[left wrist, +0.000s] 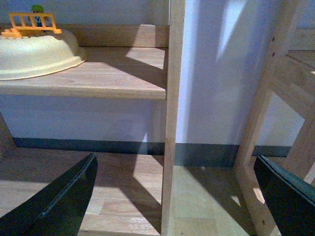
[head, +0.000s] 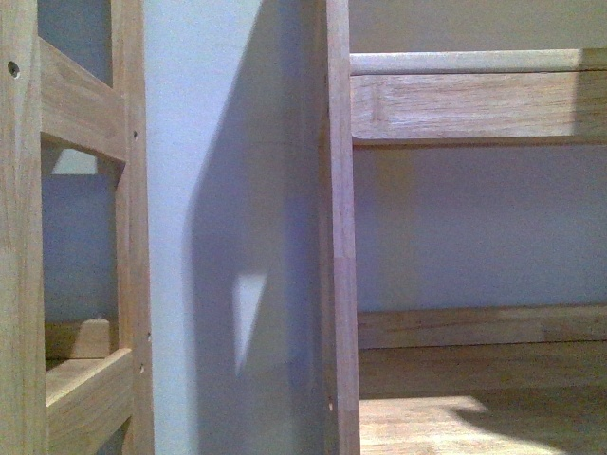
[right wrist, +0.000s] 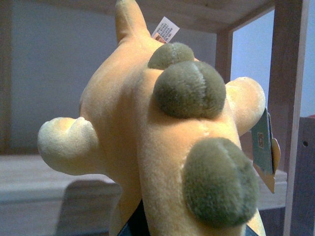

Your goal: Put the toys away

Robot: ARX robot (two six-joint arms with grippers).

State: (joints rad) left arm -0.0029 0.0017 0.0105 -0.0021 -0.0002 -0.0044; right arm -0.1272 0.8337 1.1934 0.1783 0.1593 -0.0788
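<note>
Your right wrist view is filled by the plush [right wrist: 162,142]: an orange-yellow body with three olive-green rounded bumps along it, a pale stubby limb on each side, and a pointed part at the top. A white sewn label [right wrist: 165,30] sits near that point, and a blue-and-orange hang tag [right wrist: 263,147] dangles at one side. The plush is right at the camera, and a dark piece of the right end effector [right wrist: 135,223] shows against its base. Treat that end effector as gripping the plush; its fingers are mostly hidden. Behind the plush you see a wooden shelf [right wrist: 29,177], a wooden post [right wrist: 290,98] and a grey-blue wall.

In your left wrist view, the left end effector [left wrist: 172,196] is open, with its two dark fingers [left wrist: 59,201] wide apart and nothing between them. Ahead of it stands a wooden upright [left wrist: 172,123]. A shelf board [left wrist: 98,73] carries a cream bowl [left wrist: 34,54], with an orange plastic fence toy [left wrist: 32,23] on top of it.

Your front view shows only wooden shelving frames [head: 337,227] and the wall; neither arm appears there.
</note>
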